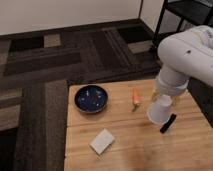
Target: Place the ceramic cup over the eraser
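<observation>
The white ceramic cup (160,112) hangs tilted, mouth down, well above the wooden table (125,150) at its right side. My gripper (160,98) is shut on it from above and is mostly covered by the bulky white arm (187,55). The black eraser (168,123) lies on the table below the cup, in view at its lower right edge and partly overlapped by it.
A dark blue bowl (91,98) stands at the table's back left. An orange carrot (135,96) lies just left of the cup. A pale grey-beige block (102,141) lies near the front. A black shelf frame (172,15) stands at the back right on patterned carpet.
</observation>
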